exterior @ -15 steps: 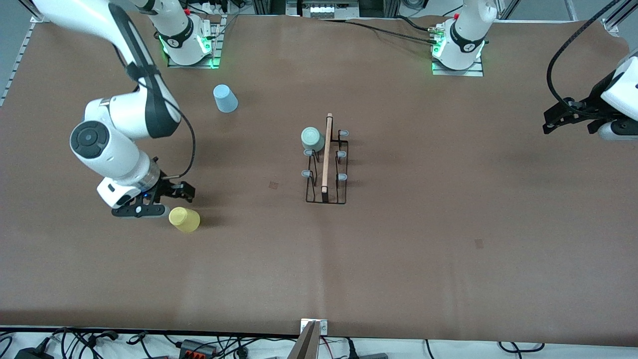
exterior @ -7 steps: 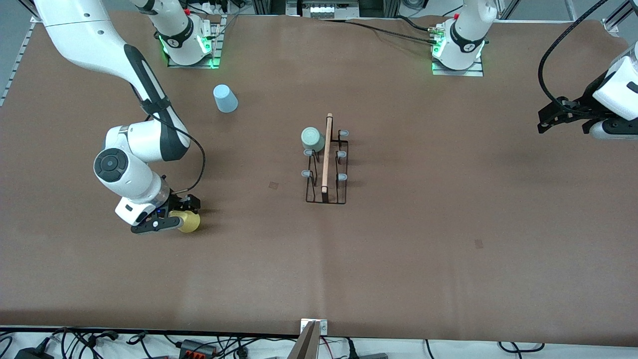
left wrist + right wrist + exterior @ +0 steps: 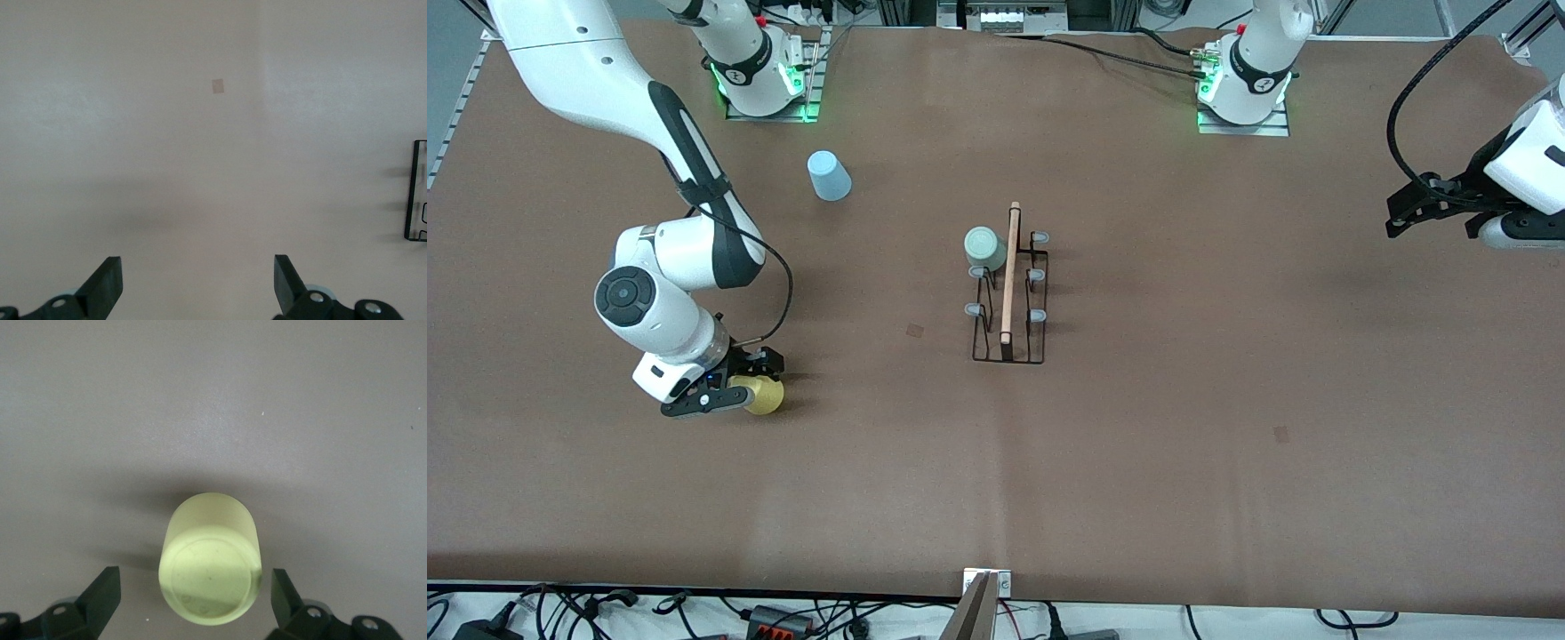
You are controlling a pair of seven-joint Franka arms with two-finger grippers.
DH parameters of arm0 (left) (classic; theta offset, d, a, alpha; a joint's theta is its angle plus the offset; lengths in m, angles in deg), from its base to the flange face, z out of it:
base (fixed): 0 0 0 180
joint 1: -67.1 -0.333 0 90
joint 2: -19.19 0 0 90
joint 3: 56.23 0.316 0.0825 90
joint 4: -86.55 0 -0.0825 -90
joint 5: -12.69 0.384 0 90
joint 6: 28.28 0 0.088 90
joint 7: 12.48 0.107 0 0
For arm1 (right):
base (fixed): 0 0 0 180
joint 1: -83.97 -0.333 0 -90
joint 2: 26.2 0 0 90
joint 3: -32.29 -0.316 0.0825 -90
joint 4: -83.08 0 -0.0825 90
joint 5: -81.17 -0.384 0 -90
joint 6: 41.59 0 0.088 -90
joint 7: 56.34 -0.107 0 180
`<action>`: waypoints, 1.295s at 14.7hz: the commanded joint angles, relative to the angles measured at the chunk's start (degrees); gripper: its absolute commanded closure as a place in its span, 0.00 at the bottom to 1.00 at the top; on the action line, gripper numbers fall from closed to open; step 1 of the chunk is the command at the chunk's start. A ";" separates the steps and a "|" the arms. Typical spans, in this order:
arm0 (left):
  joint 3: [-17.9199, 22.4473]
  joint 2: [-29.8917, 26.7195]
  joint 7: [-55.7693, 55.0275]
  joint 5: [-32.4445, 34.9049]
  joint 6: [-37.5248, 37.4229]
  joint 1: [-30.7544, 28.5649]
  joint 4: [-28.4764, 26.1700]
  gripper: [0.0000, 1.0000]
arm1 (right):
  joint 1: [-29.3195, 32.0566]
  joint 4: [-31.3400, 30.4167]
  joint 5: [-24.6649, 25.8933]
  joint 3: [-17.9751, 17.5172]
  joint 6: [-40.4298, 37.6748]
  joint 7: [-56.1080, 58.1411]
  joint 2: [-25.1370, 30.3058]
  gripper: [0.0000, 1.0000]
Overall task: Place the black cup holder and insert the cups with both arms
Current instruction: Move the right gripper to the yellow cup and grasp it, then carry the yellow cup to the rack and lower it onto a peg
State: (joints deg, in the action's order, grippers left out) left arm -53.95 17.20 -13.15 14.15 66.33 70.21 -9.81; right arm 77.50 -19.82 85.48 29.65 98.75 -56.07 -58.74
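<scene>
at the worktop's [image 3: 1138, 462] eight o'clock, the right end effector [image 3: 734, 384] is straddling the yellow cup [image 3: 763, 396], fingers spread, not yet gripping; next it needs to close and lift. the left end effector [image 3: 1436, 209] is waiting, fingers apart, at three o'clock.

- Front view: you look down from high across the table [image 3: 1138, 462], facing both arm bases; the black cup holder [image 3: 1008, 302] sits mid-frame.
- Left wrist view: you look down from well above bare table toward the left arm's end from the holder; only the holder's edge [image 3: 417, 193] enters the frame, shared with the front view.
- Right wrist view: you look from close by at the yellow cup [image 3: 210, 567], toward the right arm's end from the holder; the front view shares it [image 3: 765, 395].
</scene>
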 commanded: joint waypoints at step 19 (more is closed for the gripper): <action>0.00 -1.00 1.02 -0.85 -0.30 -0.04 -1.11 0.00 | -21.00 9.98 -3.50 -0.69 -21.23 -43.88 9.86 0.84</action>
State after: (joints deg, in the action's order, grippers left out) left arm -53.96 17.20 -13.15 14.15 66.21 70.22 -9.88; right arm 62.74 -13.01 84.15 28.25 81.18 -88.34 -48.65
